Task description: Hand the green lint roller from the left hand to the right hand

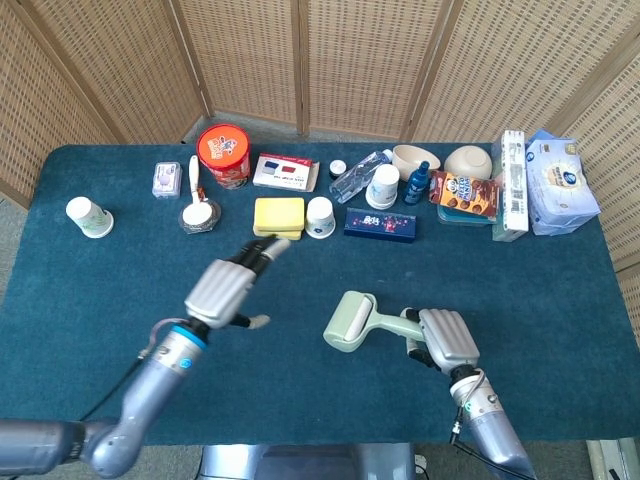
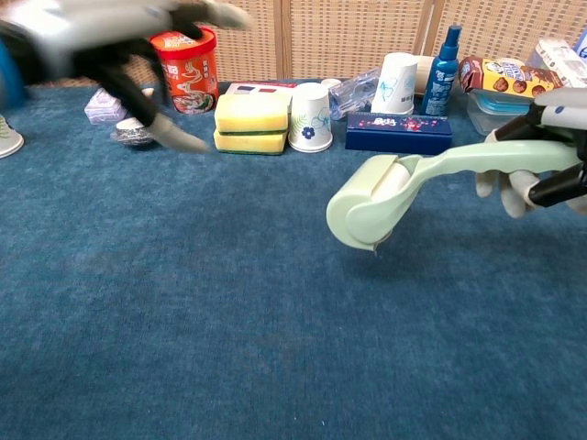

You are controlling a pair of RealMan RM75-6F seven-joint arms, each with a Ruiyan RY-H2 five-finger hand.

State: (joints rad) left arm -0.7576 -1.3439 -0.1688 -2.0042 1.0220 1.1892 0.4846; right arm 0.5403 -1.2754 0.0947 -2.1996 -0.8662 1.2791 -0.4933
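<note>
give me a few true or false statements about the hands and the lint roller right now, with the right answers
1. The right hand holds the green lint roller by its handle. True.
2. The left hand grips the roller's head. False: it is clear of the roller, off to the left, holding nothing.
3. The roller's head points toward the left hand's side. True.
4. The roller lies on top of the yellow sponges. False: the sponges sit further back in the row of items, apart from the roller.
5. The red tub stands beside the right hand. False: it stands at the far side of the table, nearer the left hand's side.
</note>
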